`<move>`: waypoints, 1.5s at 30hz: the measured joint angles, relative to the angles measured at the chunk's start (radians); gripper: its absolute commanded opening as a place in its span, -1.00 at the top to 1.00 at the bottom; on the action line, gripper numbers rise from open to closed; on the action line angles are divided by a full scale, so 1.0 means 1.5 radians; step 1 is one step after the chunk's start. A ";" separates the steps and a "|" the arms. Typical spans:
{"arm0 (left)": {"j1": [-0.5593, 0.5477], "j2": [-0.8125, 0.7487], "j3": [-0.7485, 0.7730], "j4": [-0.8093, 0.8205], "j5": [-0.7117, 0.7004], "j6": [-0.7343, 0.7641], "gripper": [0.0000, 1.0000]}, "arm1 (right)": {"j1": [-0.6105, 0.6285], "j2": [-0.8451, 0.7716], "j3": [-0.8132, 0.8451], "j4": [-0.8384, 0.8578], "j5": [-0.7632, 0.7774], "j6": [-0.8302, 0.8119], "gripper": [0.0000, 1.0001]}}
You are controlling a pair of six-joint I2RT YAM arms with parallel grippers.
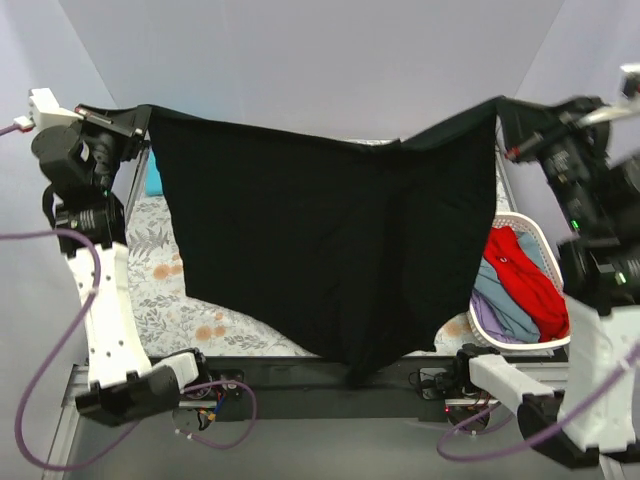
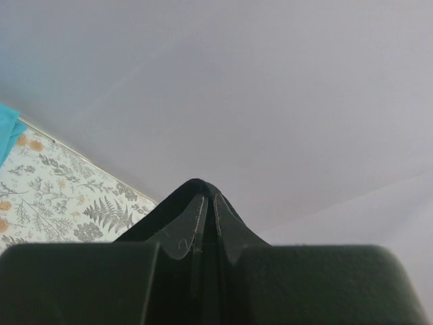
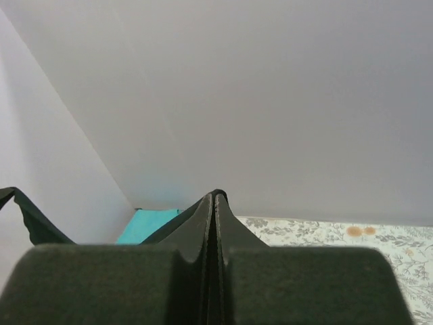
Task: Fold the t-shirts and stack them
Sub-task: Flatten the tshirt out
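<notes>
A large black t-shirt [image 1: 320, 240] hangs spread in the air between my two grippers, its lower end drooping to the near table edge. My left gripper [image 1: 135, 120] is shut on its upper left corner; in the left wrist view black cloth [image 2: 196, 184] wraps over the closed fingertips [image 2: 206, 203]. My right gripper [image 1: 508, 122] is shut on the upper right corner; in the right wrist view cloth [image 3: 219, 193] pokes out over the closed tips [image 3: 214, 202]. A teal shirt [image 1: 153, 180] lies at the back left, also seen in the right wrist view [image 3: 145, 223]. Red [image 1: 522, 275] and light-blue [image 1: 500, 300] shirts lie in the basket.
A white plastic laundry basket [image 1: 537, 232] stands at the right of the table with shirts inside. The floral table covering [image 1: 165, 290] shows to the left of the hanging shirt. Grey walls enclose the back and sides.
</notes>
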 measured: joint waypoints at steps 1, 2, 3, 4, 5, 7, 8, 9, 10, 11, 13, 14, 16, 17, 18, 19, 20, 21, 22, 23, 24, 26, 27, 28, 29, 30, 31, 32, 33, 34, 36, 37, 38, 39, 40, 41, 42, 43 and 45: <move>0.000 0.026 0.000 0.016 0.005 -0.004 1.00 | 0.000 0.031 -0.003 0.012 0.000 -0.002 0.97; 0.000 0.056 0.000 0.033 0.009 -0.009 1.00 | 0.000 0.065 -0.004 0.026 -0.002 -0.005 0.97; 0.000 0.088 0.000 0.049 0.014 -0.013 1.00 | 0.000 0.096 -0.004 0.037 -0.003 -0.006 0.97; 0.000 0.119 0.000 0.067 0.021 -0.019 1.00 | 0.000 0.131 -0.002 0.052 -0.005 -0.008 0.97; 0.000 0.153 0.001 0.087 0.026 -0.025 1.00 | 0.000 0.166 0.005 0.063 -0.007 -0.009 0.97; 0.000 0.221 0.014 0.111 0.039 -0.034 1.00 | 0.000 0.261 0.038 0.079 -0.012 -0.011 0.97; -0.001 0.255 0.032 0.119 0.046 -0.038 1.00 | 0.000 0.307 0.063 0.081 -0.014 -0.012 0.97; -0.004 0.300 0.064 0.127 0.052 -0.042 1.00 | 0.000 0.352 0.097 0.078 -0.018 -0.014 0.97; -0.009 0.345 0.101 0.135 0.056 -0.045 1.00 | 0.000 0.399 0.135 0.084 -0.020 -0.016 0.97; -0.013 0.393 0.146 0.140 0.058 -0.048 1.00 | 0.000 0.440 0.172 0.089 -0.022 -0.018 0.97; -0.023 0.484 0.256 0.149 0.066 -0.053 1.00 | 0.000 0.510 0.255 0.084 -0.024 -0.020 0.97; -0.029 0.534 0.320 0.154 0.070 -0.055 1.00 | 0.000 0.546 0.305 0.092 -0.023 -0.022 0.97; -0.036 0.625 0.457 0.163 0.075 -0.064 1.00 | 0.000 0.585 0.361 0.117 -0.021 -0.026 0.97; -0.040 0.661 0.510 0.169 0.076 -0.068 1.00 | 0.000 0.589 0.367 0.141 -0.019 -0.028 0.97; -0.043 0.691 0.558 0.177 0.079 -0.072 1.00 | 0.000 0.587 0.366 0.160 -0.016 -0.030 0.97; -0.045 0.707 0.581 0.189 0.080 -0.076 1.00 | 0.000 0.583 0.364 0.184 -0.013 -0.034 0.97; -0.046 0.712 0.588 0.205 0.081 -0.079 1.00 | 0.000 0.576 0.356 0.204 -0.010 -0.039 0.97; -0.046 0.712 0.585 0.217 0.082 -0.083 1.00 | 0.000 0.567 0.348 0.224 -0.004 -0.045 0.97; -0.046 0.712 0.581 0.235 0.084 -0.085 1.00 | 0.000 0.558 0.341 0.242 0.001 -0.051 0.97; -0.045 0.711 0.575 0.256 0.085 -0.086 1.00 | 0.000 0.547 0.327 0.261 0.004 -0.057 0.97; -0.045 0.710 0.568 0.272 0.087 -0.086 1.00 | 0.000 0.536 0.315 0.271 0.007 -0.062 0.97; -0.043 0.709 0.548 0.297 0.090 -0.086 1.00 | 0.000 0.501 0.259 0.302 0.013 -0.070 0.97; -0.043 0.708 0.532 0.309 0.093 -0.086 1.00 | 0.000 0.477 0.216 0.314 0.017 -0.074 0.97; -0.042 0.706 0.509 0.322 0.098 -0.086 1.00 | 0.000 0.453 0.172 0.321 0.021 -0.077 0.97; -0.042 0.698 0.471 0.336 0.102 -0.087 1.00 | 0.000 0.428 0.122 0.334 0.024 -0.078 0.97; -0.041 0.693 0.440 0.344 0.105 -0.086 1.00 | 0.000 0.406 0.073 0.345 0.026 -0.079 0.97; -0.041 0.684 0.395 0.356 0.109 -0.087 1.00 | 0.000 0.378 0.012 0.353 0.030 -0.079 0.97; -0.041 0.670 0.336 0.373 0.111 -0.086 1.00 | 0.000 0.352 -0.048 0.363 0.034 -0.078 0.97; -0.040 0.655 0.278 0.381 0.114 -0.086 1.00 | 0.001 0.326 -0.112 0.372 0.038 -0.076 0.97; -0.040 0.645 0.224 0.389 0.117 -0.086 1.00 | 0.001 0.304 -0.170 0.373 0.040 -0.073 0.97; -0.039 0.620 0.113 0.400 0.119 -0.083 1.00 | 0.001 0.269 -0.271 0.379 0.043 -0.060 0.97; -0.038 0.610 0.075 0.401 0.119 -0.083 1.00 | 0.001 0.253 -0.314 0.379 0.045 -0.055 0.97; -0.037 0.599 0.027 0.405 0.119 -0.083 1.00 | 0.001 0.233 -0.363 0.377 0.047 -0.047 0.97; -0.037 0.585 -0.017 0.411 0.119 -0.082 1.00 | 0.001 0.214 -0.412 0.382 0.048 -0.039 0.97; -0.036 0.570 -0.057 0.411 0.119 -0.082 1.00 | 0.001 0.195 -0.452 0.381 0.048 -0.032 0.97; -0.035 0.556 -0.094 0.411 0.119 -0.081 1.00 | 0.001 0.172 -0.497 0.378 0.048 -0.024 0.97; -0.034 0.539 -0.133 0.417 0.118 -0.080 1.00 | 0.001 0.146 -0.546 0.371 0.047 -0.013 0.97; -0.033 0.521 -0.168 0.417 0.118 -0.080 1.00 | 0.001 0.136 -0.563 0.367 0.045 -0.009 0.97; -0.032 0.482 -0.237 0.416 0.115 -0.078 1.00 | 0.001 0.095 -0.630 0.368 0.033 0.006 0.97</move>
